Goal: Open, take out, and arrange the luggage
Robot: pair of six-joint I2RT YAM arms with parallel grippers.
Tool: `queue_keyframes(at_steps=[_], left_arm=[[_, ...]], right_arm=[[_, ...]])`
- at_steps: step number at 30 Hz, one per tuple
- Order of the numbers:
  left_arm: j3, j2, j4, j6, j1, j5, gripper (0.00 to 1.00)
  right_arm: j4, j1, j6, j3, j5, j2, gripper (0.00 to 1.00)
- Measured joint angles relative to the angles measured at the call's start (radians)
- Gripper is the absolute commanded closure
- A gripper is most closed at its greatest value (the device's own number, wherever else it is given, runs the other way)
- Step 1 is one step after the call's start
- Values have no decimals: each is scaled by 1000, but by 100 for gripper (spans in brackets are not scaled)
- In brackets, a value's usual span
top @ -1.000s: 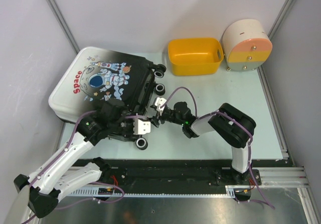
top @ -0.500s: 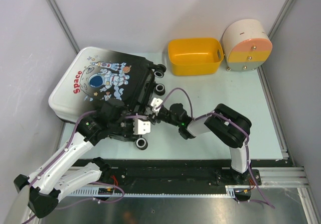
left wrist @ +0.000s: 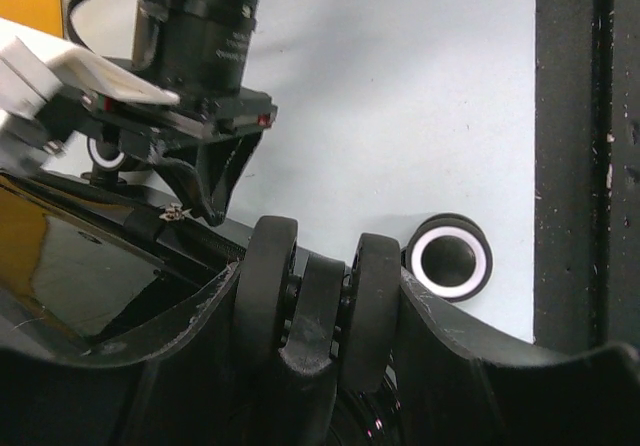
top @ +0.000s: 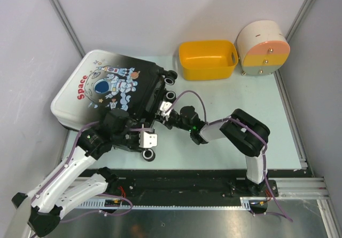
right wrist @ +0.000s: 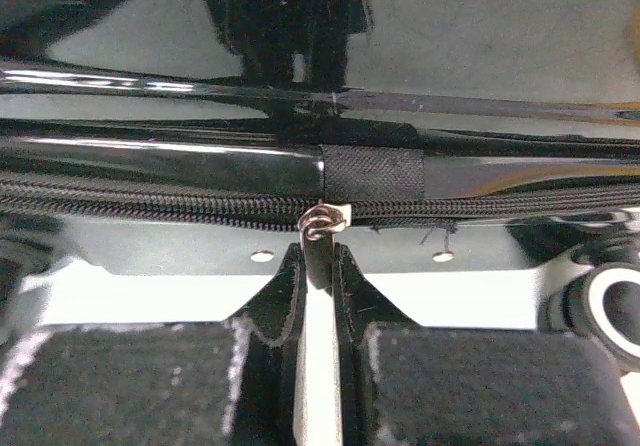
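The luggage (top: 107, 88), a black-to-white hard shell with an astronaut "Space" print, lies flat at the table's left. Its zipper (right wrist: 180, 209) is closed along the black edge. My right gripper (top: 166, 111) is shut on the metal zipper pull (right wrist: 320, 234), which stands pinched between the two fingertips (right wrist: 290, 281). My left gripper (top: 140, 135) sits at the case's near corner. Its jaws press on either side of a black double wheel (left wrist: 315, 291). A white-rimmed wheel (left wrist: 450, 258) sticks out from the case just beyond.
A yellow plastic basket (top: 208, 59) stands at the back centre. A round cream-and-orange drawer box (top: 263, 48) is at the back right. Grey walls close in the left, back and right sides. A black rail (top: 214, 182) runs along the near edge.
My right gripper shifted slightly at the luggage's edge and closed on the zipper pull. The left arm and the case's near corner shifted slightly.
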Motion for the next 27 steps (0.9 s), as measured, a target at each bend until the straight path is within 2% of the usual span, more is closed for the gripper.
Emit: queue_keyframes(at_steps=[6, 17, 22, 26, 27], left_arm=[[7, -10, -45, 55, 0, 1, 84], [28, -31, -145, 110, 0, 12, 85], [31, -24, -149, 110, 0, 12, 85], [37, -16, -155, 109, 0, 12, 85], [39, -15, -157, 109, 0, 12, 86]], right_arm=[[-53, -72, 88, 2, -216, -21, 100], [-60, -186, 323, 7, -552, -23, 100], [-72, -205, 386, 9, -562, -37, 100], [-72, -204, 381, 9, -498, -38, 100], [-71, -202, 374, 9, -480, -38, 97]])
